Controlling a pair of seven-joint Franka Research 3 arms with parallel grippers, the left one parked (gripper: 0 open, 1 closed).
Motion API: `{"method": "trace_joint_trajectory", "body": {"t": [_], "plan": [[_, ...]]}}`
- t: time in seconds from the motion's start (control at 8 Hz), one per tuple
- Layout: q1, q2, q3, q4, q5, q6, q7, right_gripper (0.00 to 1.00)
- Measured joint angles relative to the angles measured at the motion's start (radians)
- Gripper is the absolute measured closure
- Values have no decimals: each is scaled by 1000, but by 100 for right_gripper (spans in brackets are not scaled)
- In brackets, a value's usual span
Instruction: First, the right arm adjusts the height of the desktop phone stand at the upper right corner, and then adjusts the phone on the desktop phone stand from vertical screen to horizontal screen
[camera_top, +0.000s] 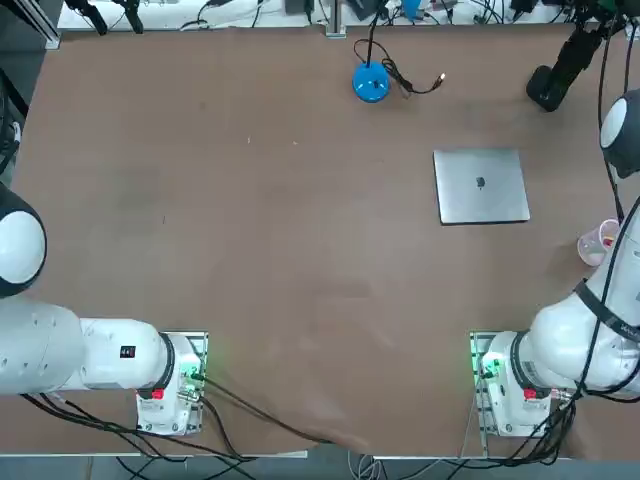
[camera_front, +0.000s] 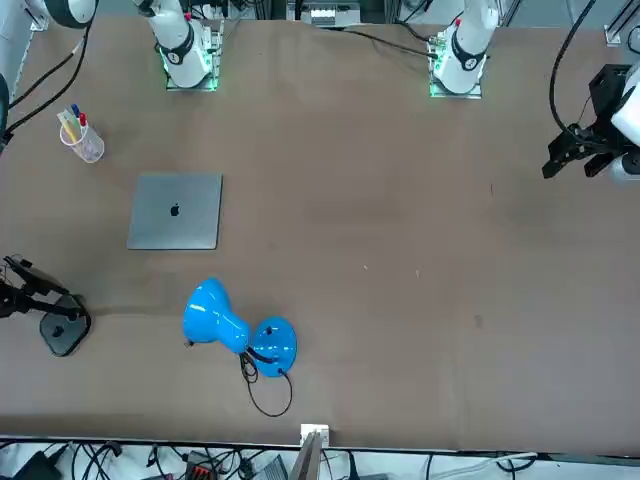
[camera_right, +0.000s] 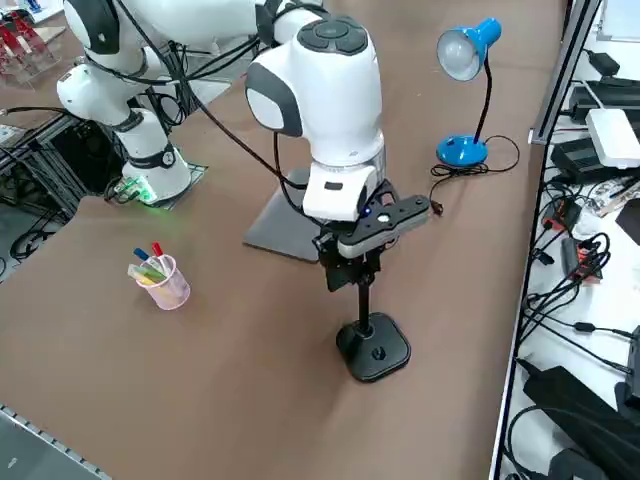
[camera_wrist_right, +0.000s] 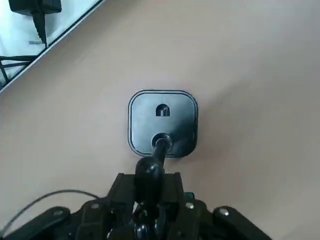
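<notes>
The desktop phone stand (camera_right: 374, 349) stands near the table's far right corner, its rounded black base flat on the table and a slim pole (camera_right: 362, 297) rising from it. My right gripper (camera_right: 350, 262) hangs straight above the base, at the top of the pole. In the wrist view the base (camera_wrist_right: 162, 122) lies directly below, and the pole ends in a ball joint (camera_wrist_right: 149, 171) close under the gripper (camera_wrist_right: 150, 220). The empty phone clamp shows as a thin dark slanted edge (camera_front: 32, 278) at the stand's top in the front view. The gripper holds it.
A silver laptop (camera_top: 481, 186) lies closed just inward of the stand. A blue desk lamp (camera_top: 370, 83) with a loose cable stands at the far edge. A clear cup of pens (camera_top: 598, 242) sits by the right edge. Cables and boxes (camera_right: 590, 150) crowd the shelf beyond the table.
</notes>
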Motion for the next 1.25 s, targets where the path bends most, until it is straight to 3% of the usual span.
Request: {"method": "trace_joint_trajectory", "body": {"t": [0.5,0.62,0.75,1.0,1.25], "plan": [[-3,0,0,-3,0,0,0,67],[-6,5,0,-7,2,1,0,54],[-7,16,0,-8,4,9,0,35],[-5,21,2,-4,4,17,0,24],[-5,11,3,7,4,-4,0,21]]}}
